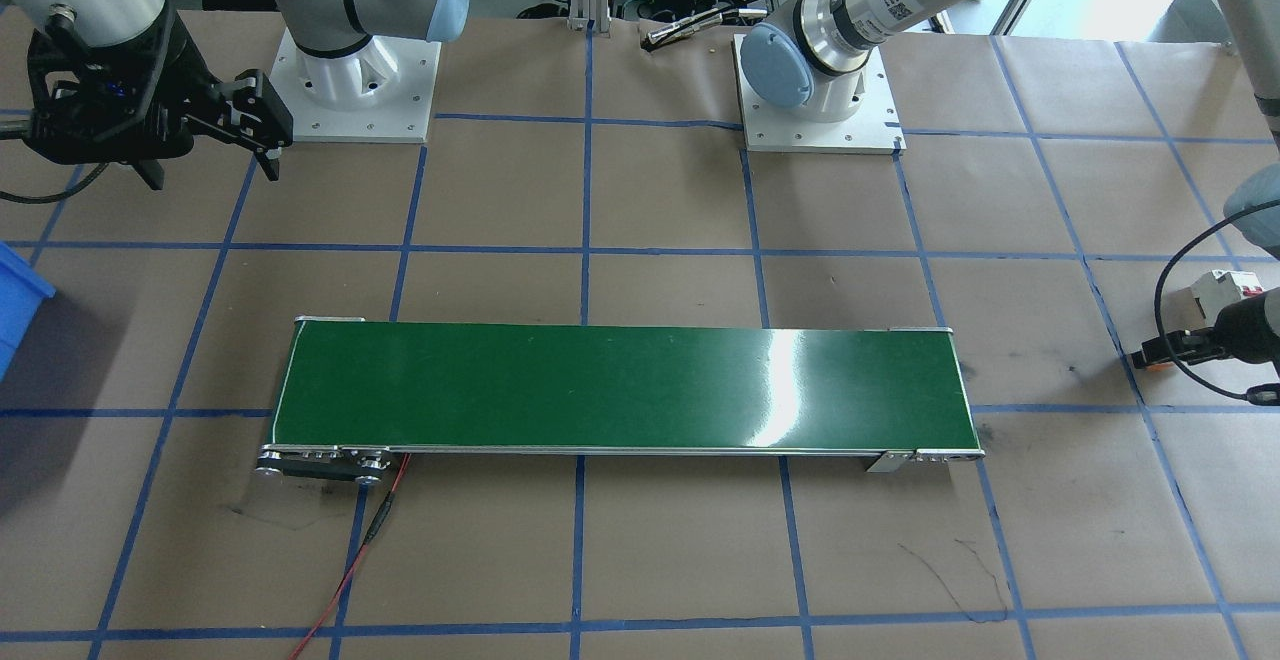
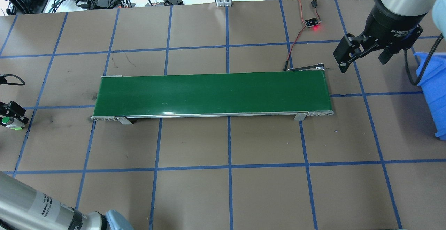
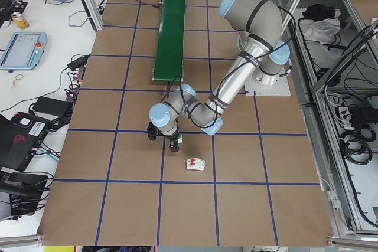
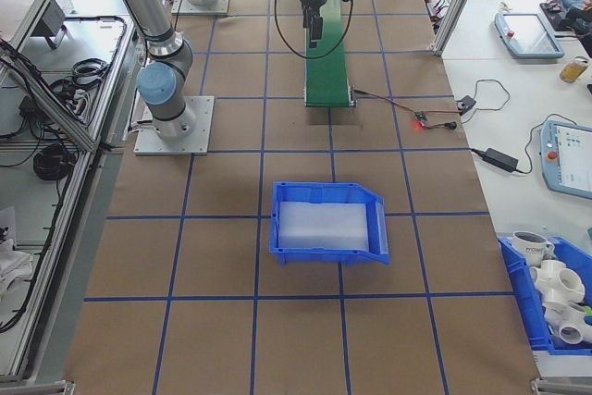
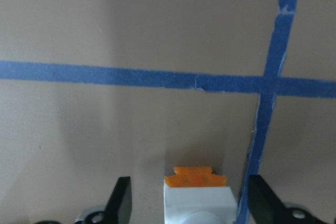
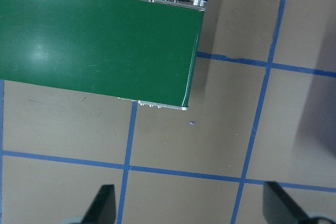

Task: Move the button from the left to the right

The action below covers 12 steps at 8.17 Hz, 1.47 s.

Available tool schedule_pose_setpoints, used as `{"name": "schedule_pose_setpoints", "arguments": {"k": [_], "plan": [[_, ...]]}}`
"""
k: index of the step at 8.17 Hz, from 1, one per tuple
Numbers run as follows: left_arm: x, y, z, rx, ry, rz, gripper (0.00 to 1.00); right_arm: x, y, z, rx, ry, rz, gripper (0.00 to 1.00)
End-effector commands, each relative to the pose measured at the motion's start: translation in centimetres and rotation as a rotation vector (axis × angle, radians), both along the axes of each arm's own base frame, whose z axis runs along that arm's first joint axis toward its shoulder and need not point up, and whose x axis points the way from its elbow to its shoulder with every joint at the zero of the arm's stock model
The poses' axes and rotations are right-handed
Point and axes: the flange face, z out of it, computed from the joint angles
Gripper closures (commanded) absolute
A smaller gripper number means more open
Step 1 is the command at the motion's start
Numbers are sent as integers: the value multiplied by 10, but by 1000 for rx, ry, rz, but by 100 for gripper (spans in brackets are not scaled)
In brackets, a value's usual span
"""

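Covering the whole work area, the brown paper table (image 2: pixel 223 143) is ruled into squares by blue tape, and broad bare squares lie on the near side of the green conveyor belt (image 2: pixel 212 94) and past both of its ends. That belt runs left to right across the middle, its top bare; red and black wires (image 2: pixel 296 38) leave its far right corner toward a small board with a red light (image 2: pixel 312 23).

At the right edge sits a blue bin (image 4: pixel 328 221), with a full square of bare paper between it and the belt's right end. A white boxy breaker with a red lever (image 3: pixel 195 164) lies on the paper left of the left arm's wrist, near but apart from it.

High above the belt's right end, the right gripper (image 2: pixel 362 50) hangs with its jaws spread wide and nothing between them; its wrist view looks down on the belt's end and open paper.

Down at the table's left edge, well clear of the belt, the left gripper (image 2: pixel 9 115) is low at the paper. Between its parted fingers (image 5: pixel 120 200) is the button (image 5: pixel 197 195), orange base forward, with a visible gap on each side, just beside a blue tape line.
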Motion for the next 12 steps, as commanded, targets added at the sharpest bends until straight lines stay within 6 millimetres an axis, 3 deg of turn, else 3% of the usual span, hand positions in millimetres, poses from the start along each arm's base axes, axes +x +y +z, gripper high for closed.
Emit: {"name": "schedule_pose_setpoints", "arguments": {"k": [1,3,5,6,7,8,10,11,12], "plan": [[1,-1,3,-3,-6,14,100,0,0,-1,3,-1,-2,0],[-4,3,32,7,8,7,100,0,0,-1,3,-1,-2,0],[-40,3,126,-66,-60,-21,100,0,0,-1,3,-1,-2,0],[-90,-14,167,-97,-97,-95,100,0,0,-1,3,-1,-2,0],[-157,-37,184,-99,-95,-182,100,0,0,-1,5,-1,-2,0],[-219,-56,191,-111,-101,-153,100,0,0,-1,5,0,-2,0],[-321,-82,176,-122,-47,-129,100,0,0,-1,5,-1,1,0],[-345,-88,169,-141,16,-84,100,0,0,-1,5,-1,1,0],[-351,-91,166,-151,43,-42,100,0,1,-1,7,0,3,0]]}}
